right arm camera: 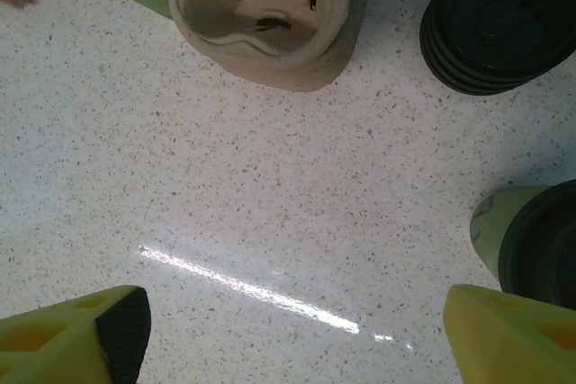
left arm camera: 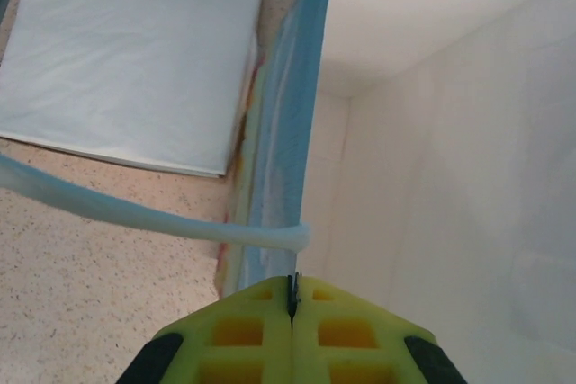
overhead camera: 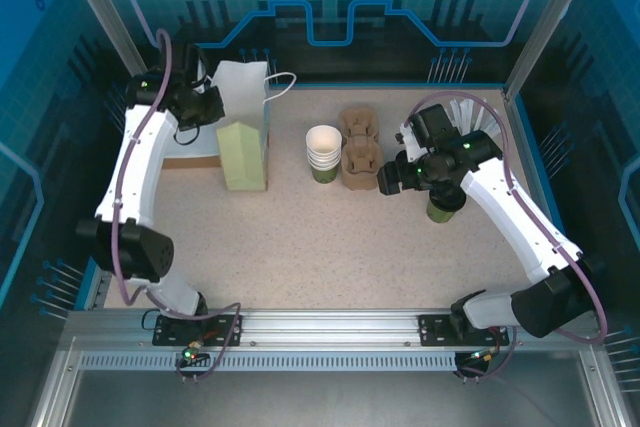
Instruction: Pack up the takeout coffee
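- pinching the top edge of the white paper bag [left arm camera: 450,177] with the left gripper [left arm camera: 292,305], fingers pressed flat together; probably to pull or shift the bag.
- leaving the bag's handle [left arm camera: 135,209] loose beside the pinch.
- holding the right gripper [right arm camera: 297,330] spread wide over bare table [right arm camera: 270,177], gripping nothing, facing the brown pulp carrier [right arm camera: 270,15].
- taking the takeout coffee [right arm camera: 531,240] to be the dark-lidded green cup: upright on the table, just beside one finger, not yet in a carrier pocket.
- keeping spare cups [overhead camera: 323,152] and black lids [right arm camera: 490,24] near the carrier, seemingly as stock.
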Motion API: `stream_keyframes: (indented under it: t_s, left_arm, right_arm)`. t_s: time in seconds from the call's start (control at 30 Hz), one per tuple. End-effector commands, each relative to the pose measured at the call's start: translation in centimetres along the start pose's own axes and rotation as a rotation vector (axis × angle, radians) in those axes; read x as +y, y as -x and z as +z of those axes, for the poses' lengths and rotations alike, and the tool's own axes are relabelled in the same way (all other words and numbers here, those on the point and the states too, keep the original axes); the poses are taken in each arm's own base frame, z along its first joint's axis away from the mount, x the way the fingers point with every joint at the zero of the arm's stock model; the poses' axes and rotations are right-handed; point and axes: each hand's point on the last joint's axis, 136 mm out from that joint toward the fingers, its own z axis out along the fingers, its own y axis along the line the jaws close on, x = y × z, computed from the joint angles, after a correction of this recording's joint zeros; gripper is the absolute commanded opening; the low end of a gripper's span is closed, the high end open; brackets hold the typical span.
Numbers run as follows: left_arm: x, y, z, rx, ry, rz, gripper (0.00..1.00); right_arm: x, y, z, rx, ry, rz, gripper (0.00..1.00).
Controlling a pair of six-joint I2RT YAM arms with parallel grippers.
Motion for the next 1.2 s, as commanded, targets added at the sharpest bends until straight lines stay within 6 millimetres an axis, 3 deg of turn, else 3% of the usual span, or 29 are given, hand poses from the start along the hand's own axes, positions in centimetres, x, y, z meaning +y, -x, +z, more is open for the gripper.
stream_keyframes:
  t_s: [0.0,0.27,0.47,0.73,0.93,1.17]
  left_arm:
    - [-1.1,-2.4,-3.4,-0.004,-0.052,0.001,0.0]
    - [-1.6,-8.2,-5.6,-0.009,-0.135,-0.091,0.0]
    - [-2.5,-11.7,-5.4,0.049,-0.2,-0.12,0.0]
    - [-3.9,-12.3,-6.2,0.043,-0.3,-0.168,0.0]
    - [-5.0,-13.0,-6.6,0.062,-0.336,-0.155,0.0]
    - [-5.1,-14.8,-5.7,0.104,-0.341,-0.159,0.04]
  right_arm:
    - [0.1,0.3,0.3,-0.003,0.001,-0.014,0.87]
    - [0.4,2.8,2.5,0.017,0.035,-0.015,0.8]
    - [0.2,5.5,5.4,0.049,0.053,0.006,0.68]
    - [-1.1,8.9,10.0,0.084,0.081,0.087,0.59]
    - [-2.3,9.8,12.5,0.117,0.093,0.129,0.55]
    - [-2.4,10.1,14.0,0.138,0.116,0.148,0.48]
